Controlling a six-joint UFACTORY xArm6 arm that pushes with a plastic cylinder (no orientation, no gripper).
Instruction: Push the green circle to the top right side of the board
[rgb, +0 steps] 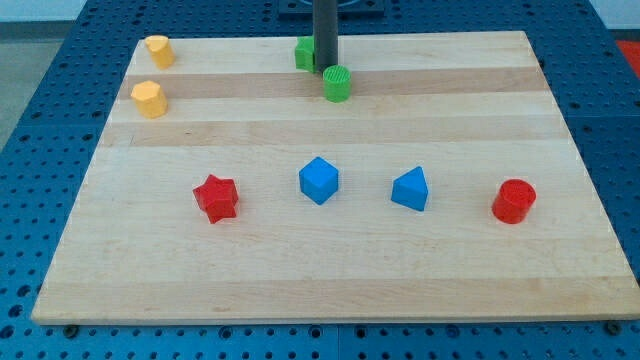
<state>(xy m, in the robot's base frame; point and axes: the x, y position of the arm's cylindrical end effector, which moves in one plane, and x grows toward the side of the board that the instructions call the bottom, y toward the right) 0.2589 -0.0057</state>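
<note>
The green circle (337, 83) stands near the view's top, just right of centre on the wooden board (300, 270). My tip (324, 69) is at the end of the dark rod, just up and left of the green circle, touching or nearly touching it. A second green block (304, 53) sits right behind the rod on its left, partly hidden, so its shape cannot be made out.
Two yellow blocks (158, 50) (149, 99) stand at the top left. Across the middle stand a red star (216, 197), a blue cube (318, 180), a blue triangular block (410, 189) and a red cylinder (514, 201).
</note>
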